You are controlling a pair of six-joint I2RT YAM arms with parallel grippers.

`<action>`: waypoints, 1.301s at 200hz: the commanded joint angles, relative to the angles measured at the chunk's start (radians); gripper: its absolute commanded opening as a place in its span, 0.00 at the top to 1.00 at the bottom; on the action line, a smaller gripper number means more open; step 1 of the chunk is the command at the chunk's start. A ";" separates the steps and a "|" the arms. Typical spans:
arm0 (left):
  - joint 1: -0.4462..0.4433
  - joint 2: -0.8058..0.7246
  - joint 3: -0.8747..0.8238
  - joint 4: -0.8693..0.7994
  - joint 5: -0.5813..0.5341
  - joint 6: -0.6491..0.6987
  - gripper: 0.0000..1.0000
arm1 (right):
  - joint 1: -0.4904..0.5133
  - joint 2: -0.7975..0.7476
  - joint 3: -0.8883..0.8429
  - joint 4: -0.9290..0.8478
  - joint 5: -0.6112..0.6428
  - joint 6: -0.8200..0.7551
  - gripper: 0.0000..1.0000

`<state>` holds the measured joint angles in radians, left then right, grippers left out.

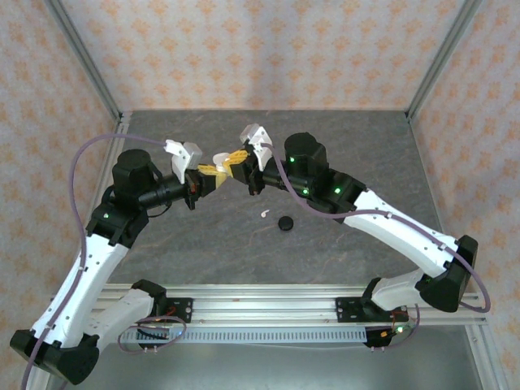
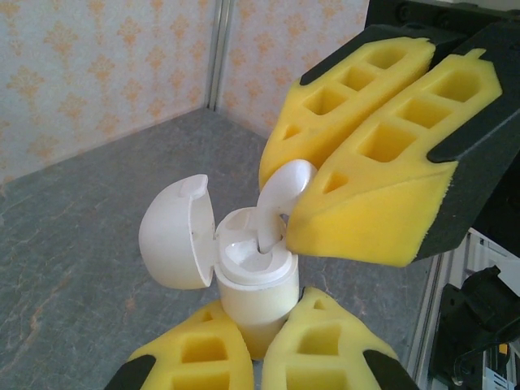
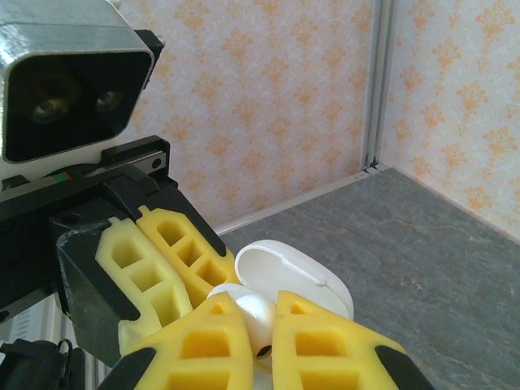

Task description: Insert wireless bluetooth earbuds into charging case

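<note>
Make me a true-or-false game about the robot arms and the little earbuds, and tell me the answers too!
1. The round white plastic charging case has its hinged lid open. True.
2. The left end effector grips that case. True.
3. The right end effector is empty. False: it pinches a white stemmed earbud, with the stem pointing down into the case.
4. A second white earbud lies on the grey stone-patterned table. True.
5. The small black round object sits inside the white case. False: it lies on the table beside the second white earbud.
</note>
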<state>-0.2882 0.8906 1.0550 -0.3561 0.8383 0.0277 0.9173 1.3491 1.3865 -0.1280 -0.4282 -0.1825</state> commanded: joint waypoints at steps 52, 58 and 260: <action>-0.011 -0.017 0.005 0.040 -0.025 -0.012 1.00 | 0.023 -0.018 0.041 -0.071 -0.065 0.006 0.76; -0.013 -0.018 0.004 0.040 -0.029 -0.013 1.00 | 0.023 -0.018 0.043 -0.071 -0.063 0.008 0.76; -0.026 -0.021 0.010 0.023 -0.056 0.003 1.00 | 0.022 -0.083 0.036 -0.078 0.037 0.136 0.63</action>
<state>-0.3061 0.8898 1.0538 -0.3481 0.7994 0.0246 0.9352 1.3285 1.4029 -0.2043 -0.4320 -0.0845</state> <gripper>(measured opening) 0.058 0.369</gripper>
